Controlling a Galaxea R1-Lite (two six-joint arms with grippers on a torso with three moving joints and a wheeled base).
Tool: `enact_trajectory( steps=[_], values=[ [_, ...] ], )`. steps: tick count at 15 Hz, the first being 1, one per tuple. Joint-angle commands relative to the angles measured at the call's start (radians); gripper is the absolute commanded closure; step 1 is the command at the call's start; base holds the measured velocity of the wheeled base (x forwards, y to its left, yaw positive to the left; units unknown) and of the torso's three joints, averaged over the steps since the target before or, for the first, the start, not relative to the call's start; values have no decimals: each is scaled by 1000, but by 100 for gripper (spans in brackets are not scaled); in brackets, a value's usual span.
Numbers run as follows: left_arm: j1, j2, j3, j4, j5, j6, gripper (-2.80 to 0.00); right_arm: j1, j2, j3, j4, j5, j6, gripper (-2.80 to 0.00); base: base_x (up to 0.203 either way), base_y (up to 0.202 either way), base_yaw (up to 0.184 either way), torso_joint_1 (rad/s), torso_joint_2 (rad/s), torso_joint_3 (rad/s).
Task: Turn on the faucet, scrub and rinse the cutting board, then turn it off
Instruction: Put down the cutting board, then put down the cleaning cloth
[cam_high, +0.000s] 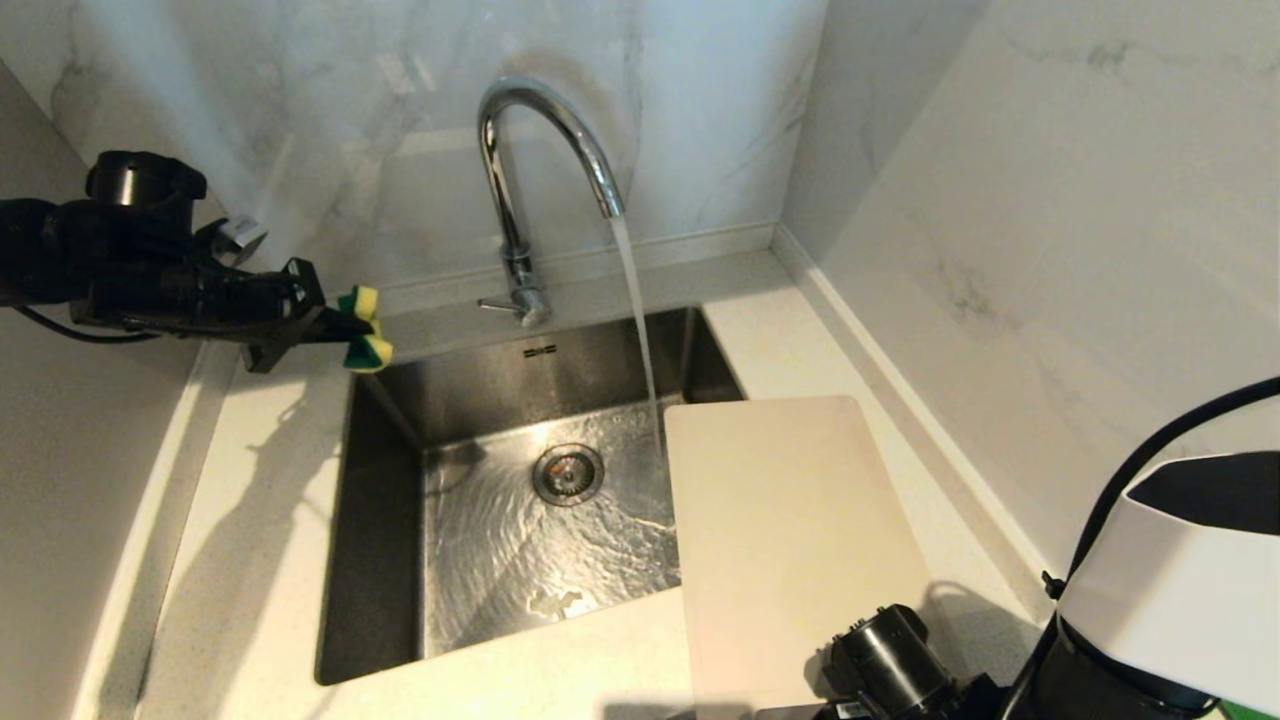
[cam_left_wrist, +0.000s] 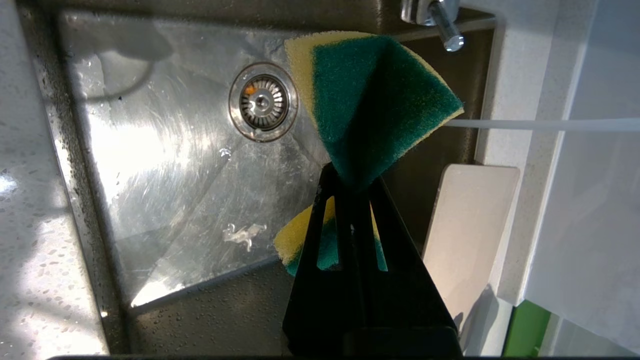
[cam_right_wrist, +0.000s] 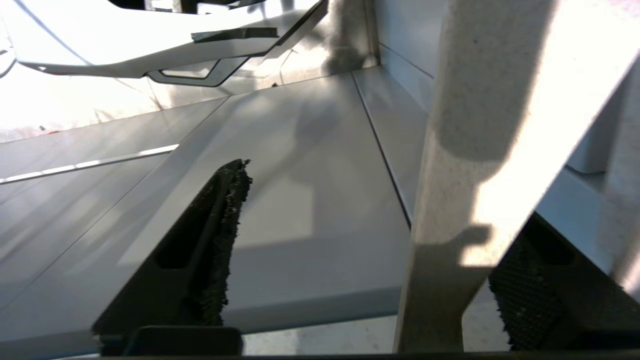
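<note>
Water runs from the faucet (cam_high: 545, 160) into the sink (cam_high: 380, 500). The cutting board (cam_high: 790, 540) lies flat at the sink's right edge. The left gripper (cam_high: 345, 325), off the sink's back-left corner, pinches a green-and-yellow sponge (cam_left_wrist: 370, 105). Only the right wrist view shows the right gripper (cam_right_wrist: 360, 270), fingers (cam_right_wrist: 210, 240) spread apart, nothing clamped.

head: high, looking down on sink (cam_high: 380, 560) | left wrist: shares sink (cam_left_wrist: 150, 165), near

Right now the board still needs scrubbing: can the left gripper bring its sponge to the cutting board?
Probably yes. The left gripper, shut on the sponge, hangs over the sink's far left corner; only open basin and the water stream separate it from the cutting board.
</note>
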Motion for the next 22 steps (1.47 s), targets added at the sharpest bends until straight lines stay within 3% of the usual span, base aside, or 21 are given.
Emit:
enact_trajectory(
  steps=[1, 12, 17, 22],
  values=[
    [0, -13, -1, 1, 1, -3, 0, 4, -38, 10, -2, 1, -7, -280, 0, 0, 0, 0, 0, 0],
    [-9, -76, 0, 57, 3, -5, 0, 28, -226, 58, -2, -5, -36, -280, 0, 0, 0, 0, 0, 0],
    [-15, -107, 2, 89, 39, -5, 0, 28, -331, 60, -2, 26, -24, -280, 0, 0, 0, 0, 0, 0],
    [-16, -146, -1, 144, 52, -3, 0, 28, -433, 53, -1, 32, 92, -280, 0, 0, 0, 0, 0, 0]
  ],
)
